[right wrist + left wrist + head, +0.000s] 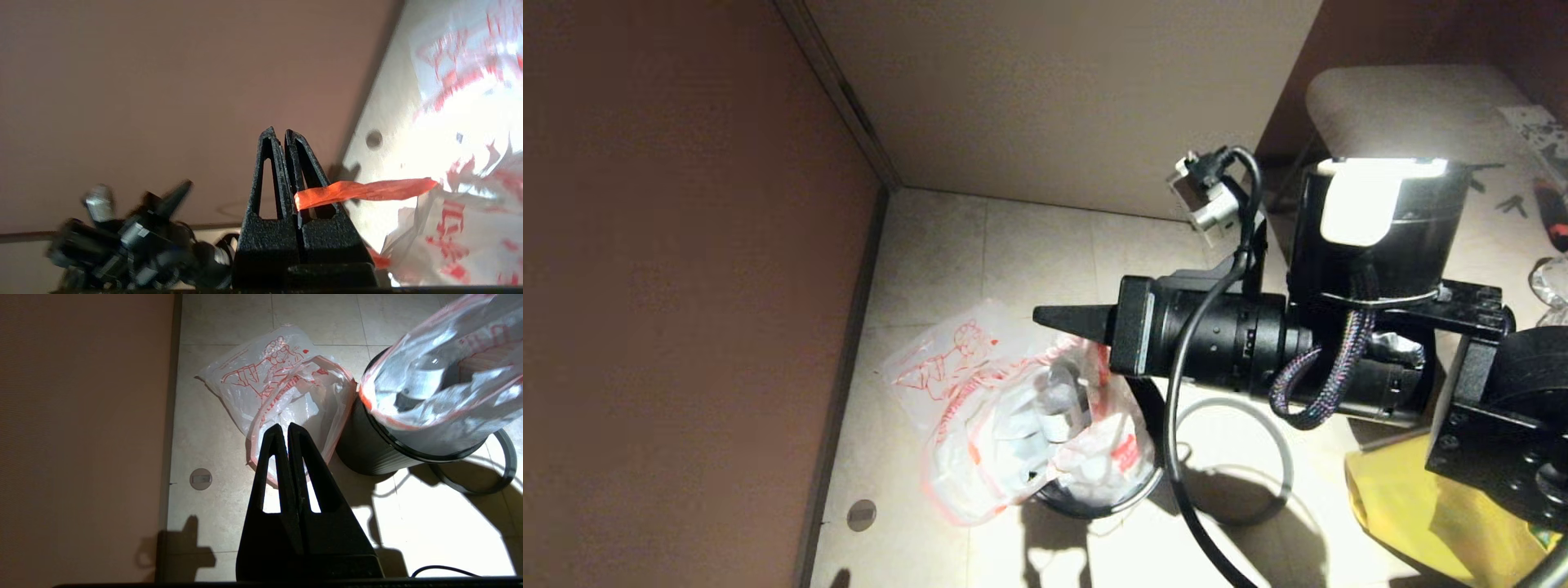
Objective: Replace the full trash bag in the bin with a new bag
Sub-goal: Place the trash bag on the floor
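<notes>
The full trash bag (1045, 425) bulges out of the black bin (1086, 502), with bottles showing through it. My right gripper (1039, 314) reaches in from the right, above the bag, and points at the left wall. It is shut (278, 132) on the bag's red handle (367, 190), which stretches taut back to the bag (461, 228). The new bag (939, 359) lies flat on the floor tiles between the bin and the wall. My left gripper (282, 426) hangs shut and empty above the floor, near the new bag (265, 379) and left of the bin (367, 445).
The loose grey ring (1286, 465) lies on the floor right of the bin. A yellow bag (1421, 506) sits at the lower right. A brown wall (686, 286) closes off the left side, with a round floor plate (862, 514) near its foot.
</notes>
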